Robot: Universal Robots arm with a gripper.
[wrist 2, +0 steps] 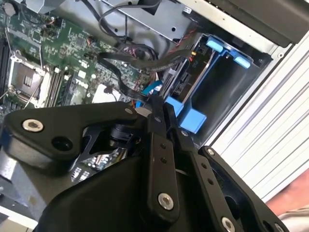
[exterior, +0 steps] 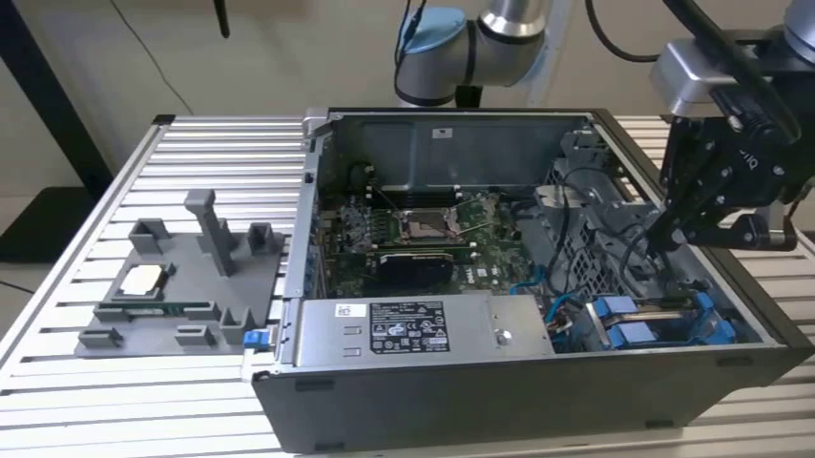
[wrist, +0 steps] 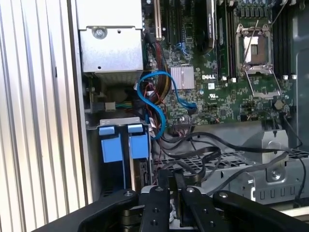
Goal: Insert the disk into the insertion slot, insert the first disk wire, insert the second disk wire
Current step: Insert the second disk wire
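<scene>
Inside the open computer case (exterior: 510,401), the gripper (exterior: 662,234) hangs over the drive end, at the exterior view's right. Its two black fingers (wrist 2: 161,145) are drawn nearly together, tips close side by side in both wrist views; whether a thin wire is pinched between them I cannot tell.

One disk (wrist: 133,166) sits on edge in the insertion slot (exterior: 662,329), its grey side showing between the blue fittings. Two blue carrier tabs (wrist: 120,142) stand side by side at the slot's mouth in the first wrist view, and blue plastic brackets (wrist 2: 186,113) sit just beyond the fingertips in the second wrist view.

One light-blue cable (wrist: 154,104) loops from the motherboard (exterior: 421,234) toward the slot. Several black cables (wrist: 207,150) lie across the perforated metal cage (wrist: 246,181) near the gripper.

One grey power-supply box (exterior: 407,329) with a label fills the near end of the case. One processor socket (exterior: 421,224) sits open on the board.

On the slatted counter (exterior: 191,143), at the exterior view's left, rests one grey fixture tray (exterior: 178,286) with upright posts, well apart from the gripper.
</scene>
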